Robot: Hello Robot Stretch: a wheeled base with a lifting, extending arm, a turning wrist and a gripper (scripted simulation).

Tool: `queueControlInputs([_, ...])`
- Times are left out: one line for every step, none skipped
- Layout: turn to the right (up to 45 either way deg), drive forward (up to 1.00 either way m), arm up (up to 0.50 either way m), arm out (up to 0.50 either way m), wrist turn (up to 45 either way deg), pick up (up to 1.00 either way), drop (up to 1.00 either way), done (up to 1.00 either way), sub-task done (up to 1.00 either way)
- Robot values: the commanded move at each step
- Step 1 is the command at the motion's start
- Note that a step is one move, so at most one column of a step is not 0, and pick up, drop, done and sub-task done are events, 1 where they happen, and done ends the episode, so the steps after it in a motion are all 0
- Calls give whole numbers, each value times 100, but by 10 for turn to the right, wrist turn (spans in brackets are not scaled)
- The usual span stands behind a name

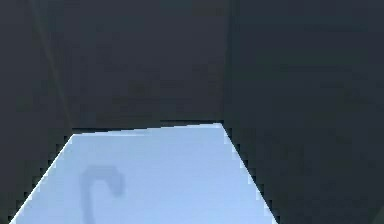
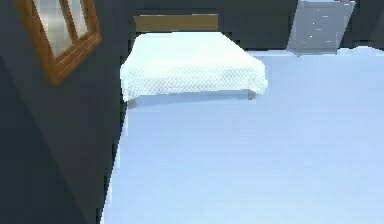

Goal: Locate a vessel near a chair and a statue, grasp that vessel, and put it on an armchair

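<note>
Facing a dark recess where 3 walls (image 1: pixel 150 70) meet pale blue floor (image 1: pixel 170 170) in the forward view.
Arm side view: a white bed (image 2: pixel 190 62) with wooden headboard (image 2: pixel 176 22), a wood-framed window (image 2: pixel 62 30) at left, a grey cabinet (image 2: pixel 322 24) at right; the gripper's state and the vessel's whereabouts cannot be told.

The robot stands on the pale blue floor (image 1: pixel 160 170), facing a dark wall (image 1: pixel 140 70) that runs across the upper half of the forward view, near a corner at the upper right. Its arm side faces open floor, with a left-hand wall (image 2: pixel 45 150) running down that view's left edge.
</note>
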Motion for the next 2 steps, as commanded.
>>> queueControlInputs([-450, 0, 0, 0, 0, 0, 0, 0, 0])
queueControlInputs([-150, 0, 0, 0, 0, 0, 0, 0, 0])
